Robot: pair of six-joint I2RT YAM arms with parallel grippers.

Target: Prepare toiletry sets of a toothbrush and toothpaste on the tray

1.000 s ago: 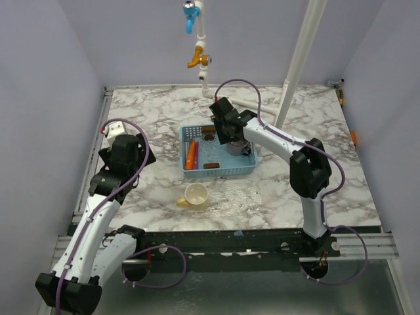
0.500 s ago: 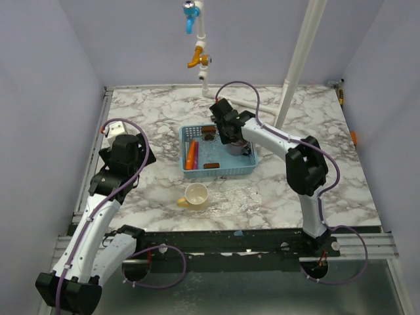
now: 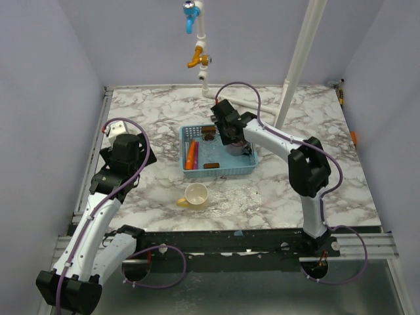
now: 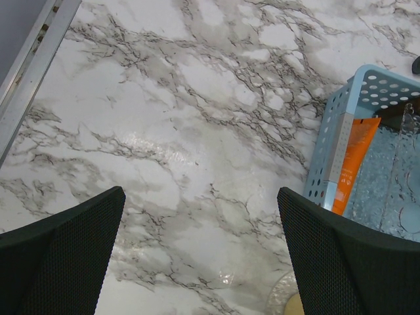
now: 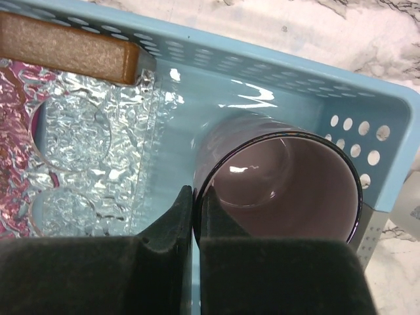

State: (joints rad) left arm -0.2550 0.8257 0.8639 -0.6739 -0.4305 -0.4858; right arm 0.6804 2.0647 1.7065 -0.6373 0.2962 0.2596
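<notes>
A light blue tray [image 3: 220, 172] sits mid-table. The orange toothpaste [image 3: 191, 155] lies along its left side, also seen in the left wrist view as an orange tube [image 4: 354, 164] inside the tray wall [image 4: 328, 151]. No toothbrush can be made out. My right gripper [image 5: 195, 197] is inside the tray [image 5: 262, 62], shut on the rim of a mauve cup [image 5: 289, 184], one finger inside and one outside. From above, the right gripper [image 3: 226, 134] hangs over the tray's back right. My left gripper [image 4: 200, 197] is open over bare marble, left of the tray.
A cream cup [image 3: 195, 195] stands on the marble in front of the tray. A brown bar [image 5: 65, 46] lies against the tray wall, with crinkled clear wrap [image 5: 85, 151] on the tray floor. A white pole [image 3: 298, 62] and a tap pipe [image 3: 202, 39] rise behind.
The right gripper's jaws have closed onto the mauve cup's rim. The left arm has not moved.
</notes>
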